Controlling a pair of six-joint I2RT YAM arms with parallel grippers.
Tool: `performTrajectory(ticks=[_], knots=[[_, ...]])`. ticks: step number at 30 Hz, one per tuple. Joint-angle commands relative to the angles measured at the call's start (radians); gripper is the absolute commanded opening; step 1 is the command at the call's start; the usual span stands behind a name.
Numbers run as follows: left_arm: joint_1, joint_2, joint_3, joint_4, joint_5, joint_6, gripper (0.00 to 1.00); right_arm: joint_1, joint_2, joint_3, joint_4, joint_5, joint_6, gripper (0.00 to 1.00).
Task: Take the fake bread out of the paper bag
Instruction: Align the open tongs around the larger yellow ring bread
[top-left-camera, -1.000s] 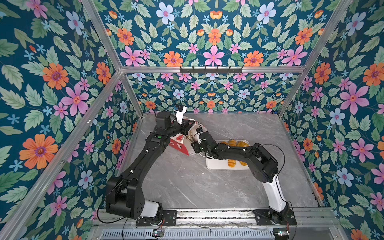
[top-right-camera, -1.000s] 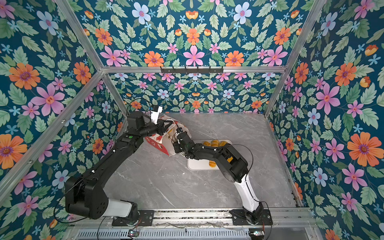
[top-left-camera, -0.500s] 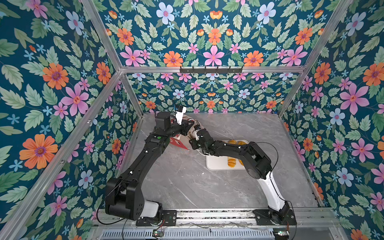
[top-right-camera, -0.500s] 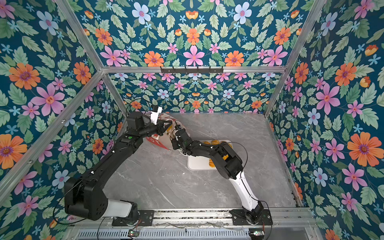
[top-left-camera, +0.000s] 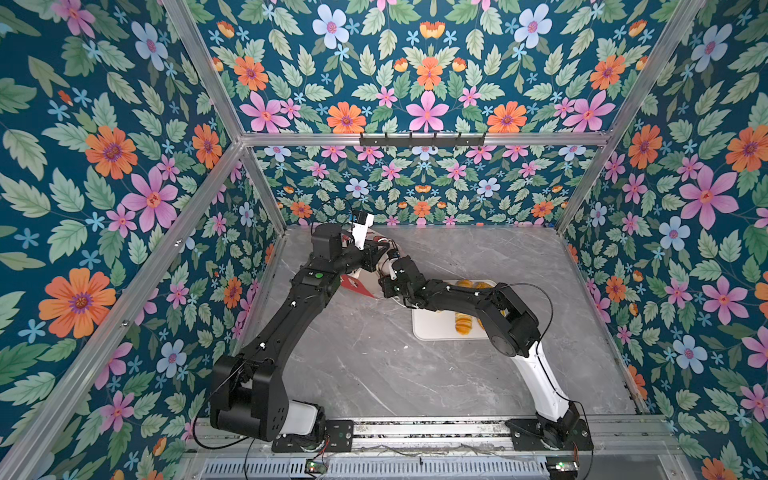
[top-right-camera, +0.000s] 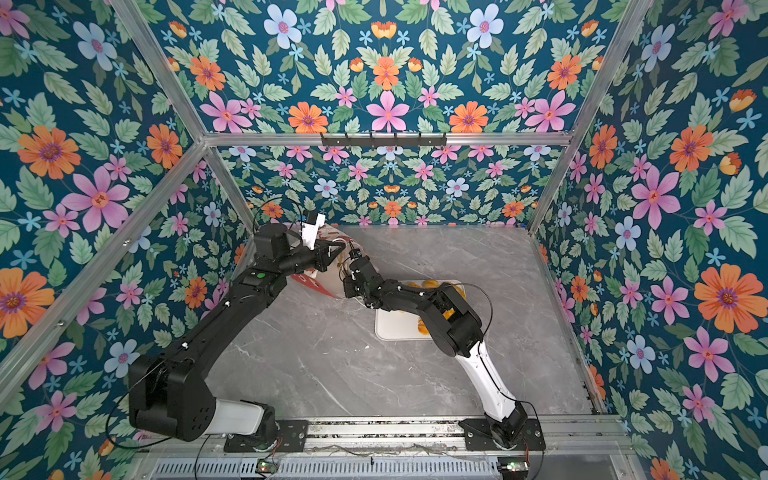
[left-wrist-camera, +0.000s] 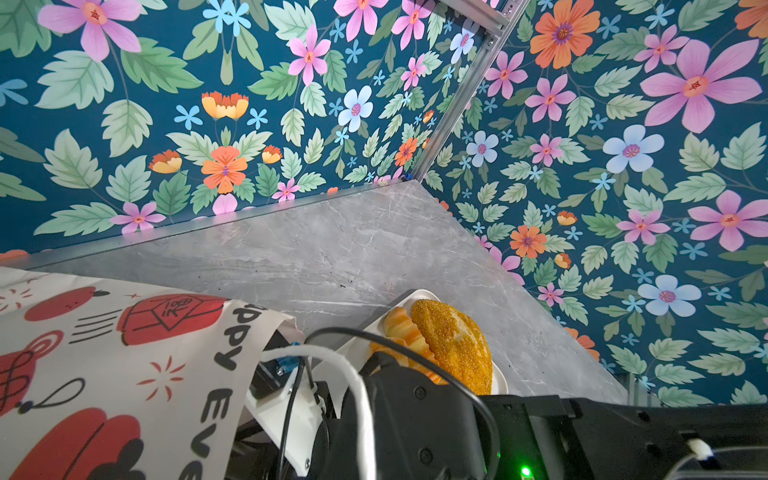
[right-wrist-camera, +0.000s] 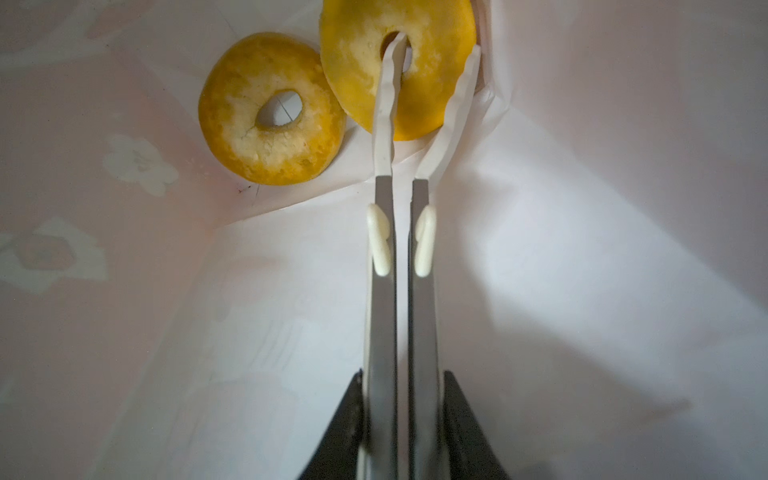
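The paper bag (top-left-camera: 356, 286) (top-right-camera: 309, 282), white with red pictures, is tipped up at the back left, its printed side filling the left wrist view (left-wrist-camera: 124, 353). My left gripper (top-right-camera: 337, 251) is shut at the bag's mouth, holding it up beside the white cord handle (left-wrist-camera: 332, 361). My right gripper (right-wrist-camera: 436, 43) reaches inside the white bag interior (right-wrist-camera: 582, 249). It is shut on a ring-shaped fake bread piece (right-wrist-camera: 357, 62), one finger through the hole, one outside the rim. A second ring piece (right-wrist-camera: 232, 120) lies loose beside it.
A flat white tray (top-left-camera: 432, 330) (top-right-camera: 395, 328) sits right of the bag under my right arm. It holds a seeded loaf (left-wrist-camera: 453, 345), a ridged loaf (left-wrist-camera: 405, 328) and a pastry (top-left-camera: 463, 324). Floral walls enclose the grey marble table (top-left-camera: 374, 365).
My right arm has shifted a little inside the bag and its fingers have closed on the ring piece. The bag has tilted, showing less of its red side.
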Motion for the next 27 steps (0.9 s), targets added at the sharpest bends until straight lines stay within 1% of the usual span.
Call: performTrajectory(ticks=[1, 3, 8, 17, 24, 27], knots=[[-0.001, -0.009, 0.003, 0.036, 0.017, 0.002, 0.0, 0.0, -0.023, -0.017, 0.04, 0.008, 0.012, 0.16], [0.0, -0.009, 0.001, 0.037, 0.012, 0.002, 0.0, 0.0, -0.039, -0.033, 0.04, 0.003, 0.017, 0.14], [0.0, 0.0, -0.001, 0.045, -0.003, 0.007, 0.0, 0.001, -0.1, -0.097, 0.055, -0.019, 0.039, 0.14], [0.0, 0.023, -0.016, 0.087, -0.037, -0.01, 0.0, 0.003, -0.189, -0.186, 0.028, -0.073, 0.072, 0.14], [0.001, 0.029, -0.019, 0.104, -0.053, -0.012, 0.0, 0.01, -0.291, -0.281, 0.006, -0.078, 0.072, 0.14], [0.001, 0.032, -0.018, 0.109, -0.048, -0.01, 0.0, 0.01, -0.304, -0.281, -0.013, -0.09, 0.07, 0.14]])
